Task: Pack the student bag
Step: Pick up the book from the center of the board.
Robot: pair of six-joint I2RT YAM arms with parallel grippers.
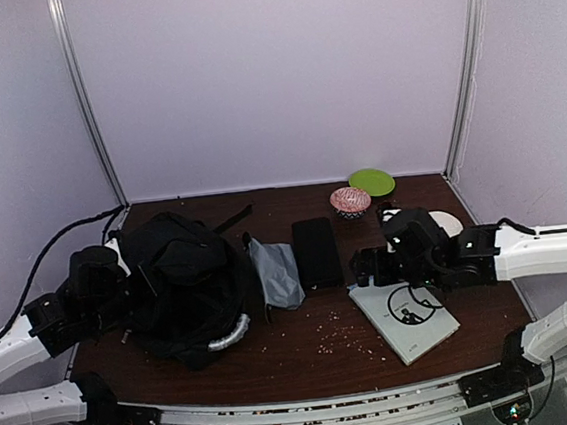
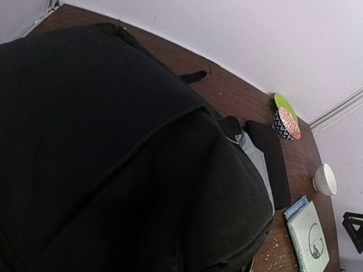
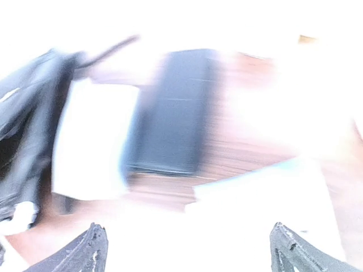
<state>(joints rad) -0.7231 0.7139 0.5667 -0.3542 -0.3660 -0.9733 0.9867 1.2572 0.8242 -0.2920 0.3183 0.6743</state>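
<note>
The student bag (image 1: 185,282) is a large black soft bag lying at the table's left, with its silvery-grey handle (image 1: 230,333) at the near end. It fills much of the left wrist view (image 2: 113,158). My left gripper (image 1: 121,280) is pressed against the bag's left side; its fingers are hidden by fabric. My right gripper (image 1: 362,265) is open and empty, just above the far left corner of a pale book (image 1: 404,319). In the blurred, washed-out right wrist view its fingertips (image 3: 93,243) stand wide apart over the book (image 3: 266,209).
A grey pouch (image 1: 277,271) lies against the bag's right side, and a flat black case (image 1: 317,252) lies beside the pouch. A pink patterned bowl (image 1: 350,201), a green plate (image 1: 371,181) and a white bowl (image 1: 443,222) stand at the back right. Crumbs lie on the table near the book.
</note>
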